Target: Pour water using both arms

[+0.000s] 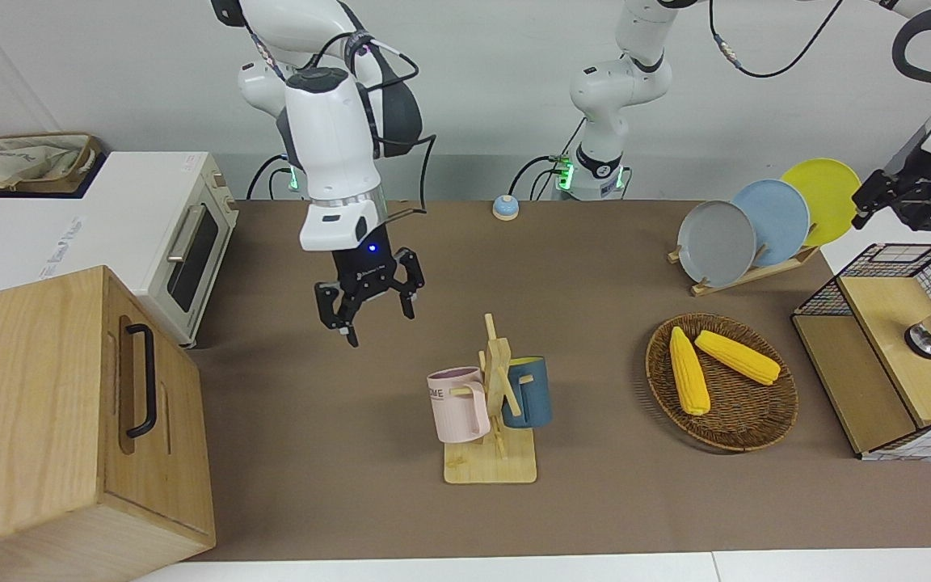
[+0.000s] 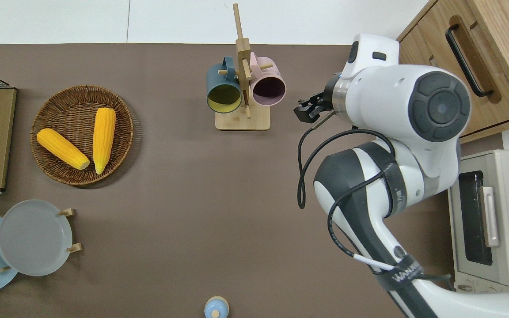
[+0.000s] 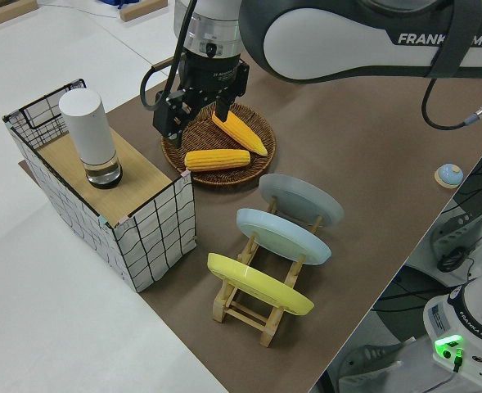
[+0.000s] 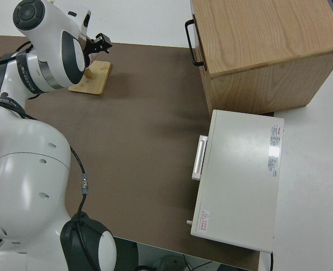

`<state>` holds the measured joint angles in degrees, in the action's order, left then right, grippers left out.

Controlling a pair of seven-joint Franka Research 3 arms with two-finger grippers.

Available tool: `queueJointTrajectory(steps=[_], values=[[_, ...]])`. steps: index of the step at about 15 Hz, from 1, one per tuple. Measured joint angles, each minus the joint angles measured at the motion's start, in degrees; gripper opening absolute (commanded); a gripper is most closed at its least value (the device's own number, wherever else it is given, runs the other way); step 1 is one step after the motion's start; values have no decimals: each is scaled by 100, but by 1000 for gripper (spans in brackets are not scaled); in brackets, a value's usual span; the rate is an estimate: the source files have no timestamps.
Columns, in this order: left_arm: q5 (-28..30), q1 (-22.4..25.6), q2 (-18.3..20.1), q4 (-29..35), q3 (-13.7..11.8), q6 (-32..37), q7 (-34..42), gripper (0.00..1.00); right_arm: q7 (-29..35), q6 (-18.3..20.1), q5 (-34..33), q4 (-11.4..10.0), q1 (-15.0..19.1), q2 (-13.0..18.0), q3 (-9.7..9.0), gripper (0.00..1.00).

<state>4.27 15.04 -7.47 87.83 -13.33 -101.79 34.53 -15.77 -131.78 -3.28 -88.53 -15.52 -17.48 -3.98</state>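
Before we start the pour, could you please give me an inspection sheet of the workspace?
Surface: brown mat, no spill seen.
Job's things: pink mug and blue mug hang on the mug rack; white cylinder stands on the wire box.
Clutter: corn cobs in basket; plates; bell.
Grippers: right gripper open, empty, beside the mug rack; left gripper open, empty, by the wire box.
Cables: black cable loops off the right arm.
Surroundings: toaster oven, wooden cabinet.

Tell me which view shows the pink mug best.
The front view: the pink mug hangs side-on from the wooden rack, handle and lettering visible. Overhead shows mainly its open mouth. The left side view misses it; in the right side view the arm hides it.
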Motion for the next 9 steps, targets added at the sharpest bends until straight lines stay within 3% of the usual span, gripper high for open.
queueJointTrajectory(steps=[2, 6, 9], values=[[74, 177, -78, -11, 0, -236, 243, 989, -76, -161, -80, 83, -7, -222, -99, 983], [470, 443, -250, -30, -2, -647, 492, 989, -251, -216, -424, 558, -13, -735, -290, 981], [737, 587, -371, -44, -1, -1029, 700, 989, -290, -224, -823, 779, -16, -962, -407, 977]])
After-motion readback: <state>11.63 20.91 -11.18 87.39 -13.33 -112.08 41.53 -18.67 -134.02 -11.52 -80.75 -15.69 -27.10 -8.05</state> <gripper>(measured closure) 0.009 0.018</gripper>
